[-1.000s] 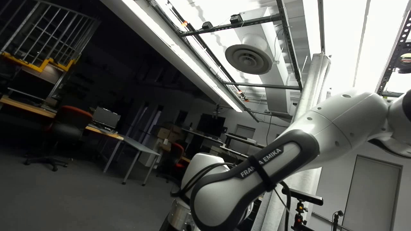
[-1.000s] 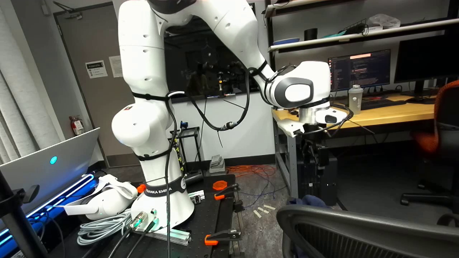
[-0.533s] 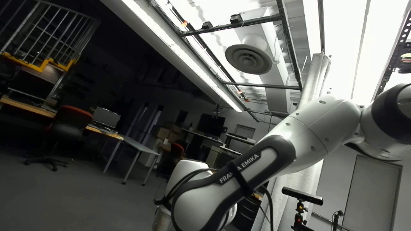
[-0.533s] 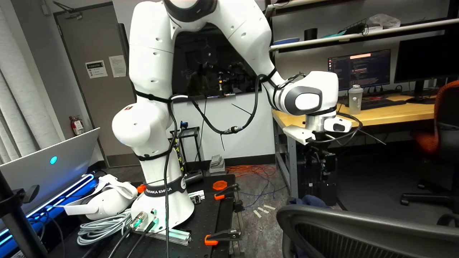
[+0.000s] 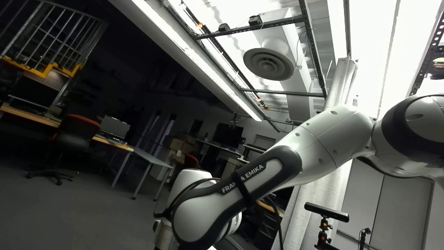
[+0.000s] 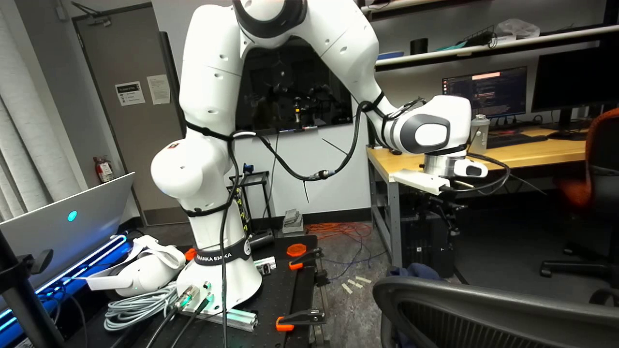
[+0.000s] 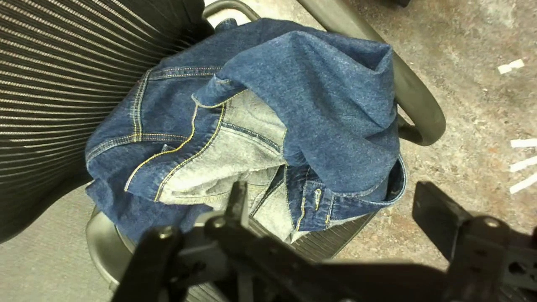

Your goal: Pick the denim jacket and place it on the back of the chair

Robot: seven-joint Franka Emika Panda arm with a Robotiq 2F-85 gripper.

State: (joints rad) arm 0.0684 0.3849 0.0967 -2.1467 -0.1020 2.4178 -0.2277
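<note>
The blue denim jacket (image 7: 335, 96) lies crumpled on the seat of a chair in the wrist view, with its pale inside and a cuff or band with a buttonhole showing. In an exterior view only a bit of the jacket (image 6: 418, 271) shows behind the chair's back. The chair's dark ribbed back (image 7: 54, 105) is at the left of the wrist view; its frame also shows in an exterior view (image 6: 483, 300). My gripper (image 7: 335, 205) is open, with nothing between its fingers. It hangs above the jacket's near edge. In an exterior view the gripper (image 6: 449, 220) is beyond the chair back, higher than it.
A chair armrest (image 7: 423, 121) runs along the jacket's right side. A wooden desk (image 6: 532, 153) with a shaker bottle (image 6: 479, 135) and monitors stands behind the arm. The black robot table (image 6: 285, 290) has orange clamps at its edge. An orange chair (image 6: 575, 179) is far right.
The arm has swung to the right in an exterior view, carrying the gripper right, and the wrist has turned. The jacket and chair have not visibly moved.
</note>
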